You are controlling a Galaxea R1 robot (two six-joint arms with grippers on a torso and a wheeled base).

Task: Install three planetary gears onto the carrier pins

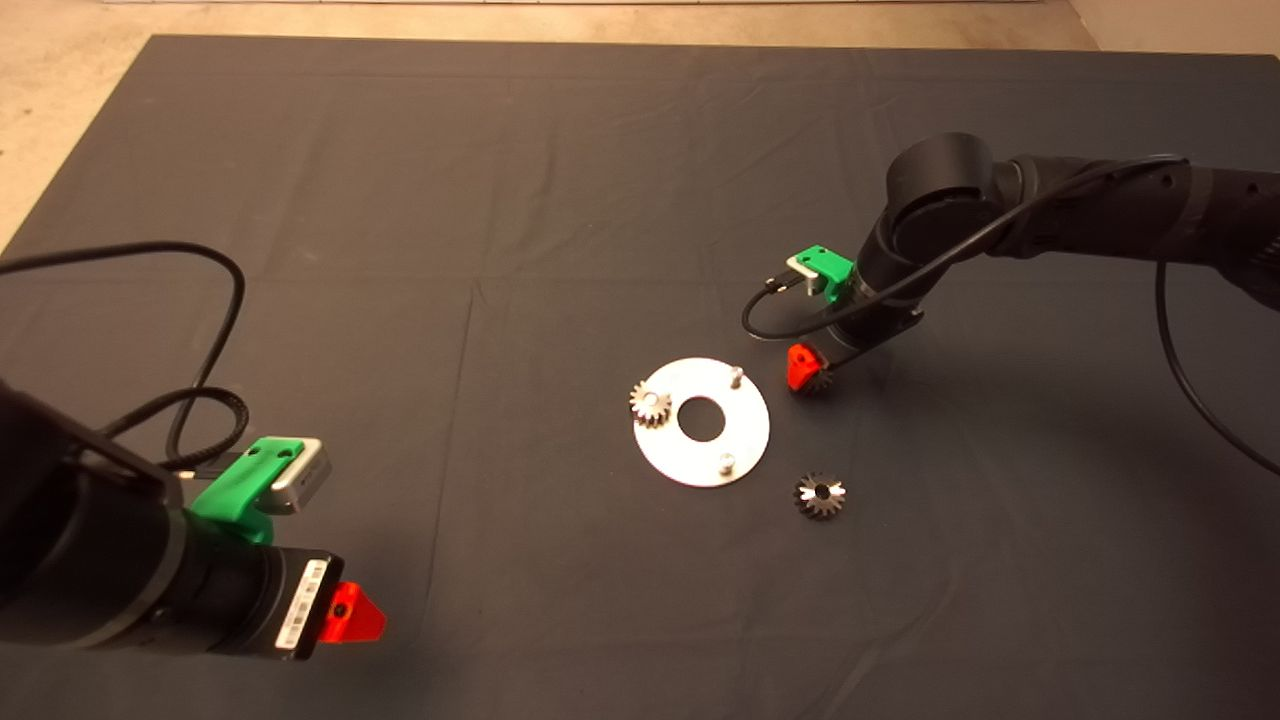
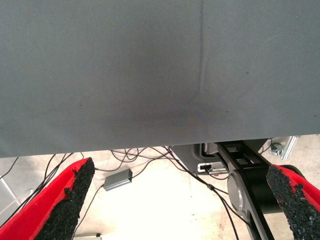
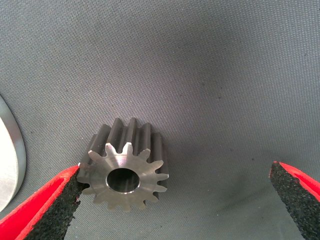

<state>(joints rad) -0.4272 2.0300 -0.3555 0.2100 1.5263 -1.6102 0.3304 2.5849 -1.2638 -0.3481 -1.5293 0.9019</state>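
Right claw (image 3: 175, 200) spread around gear (image 3: 125, 167)

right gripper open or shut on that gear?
Open. In the right wrist view the right gripper has its fingers spread wide around the gear on the mat; one pad touches its teeth, the other stands clear.

My right gripper (image 1: 808, 372) is low over the mat, arm reaching in from the right, fingers (image 3: 50, 210) spread wide. My left gripper (image 1: 352, 612) is parked lower left, fingers (image 2: 65, 200) apart.
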